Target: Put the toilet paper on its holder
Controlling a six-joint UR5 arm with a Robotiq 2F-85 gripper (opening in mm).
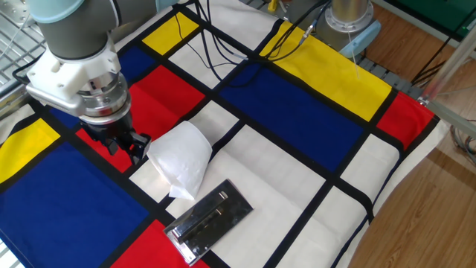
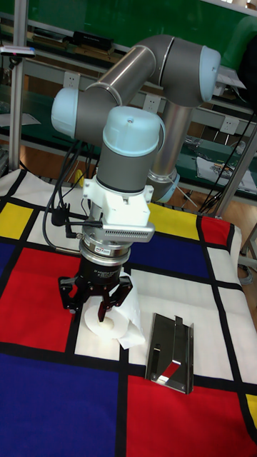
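Note:
The toilet paper (image 1: 182, 156) lies on its side on a white square of the cloth, a loose sheet trailing toward the holder. In the tall fixed view the toilet paper (image 2: 118, 323) shows its hollow core facing the camera. The holder (image 1: 210, 219) is a shiny metal plate with a slim bar, flat on the cloth just in front and to the right of the roll; it also appears as the holder (image 2: 170, 350). My gripper (image 1: 126, 143) stands at the roll's left end. Seen in the tall fixed view, the gripper (image 2: 98, 303) is open, its fingers spread over the roll's end.
A cloth of red, blue, yellow and white squares with black lines covers the table. Black cables (image 1: 216, 52) run across its far side. A metal post on a light blue base (image 1: 349, 26) stands at the back. The table's right edge (image 1: 416, 171) drops to a wooden floor.

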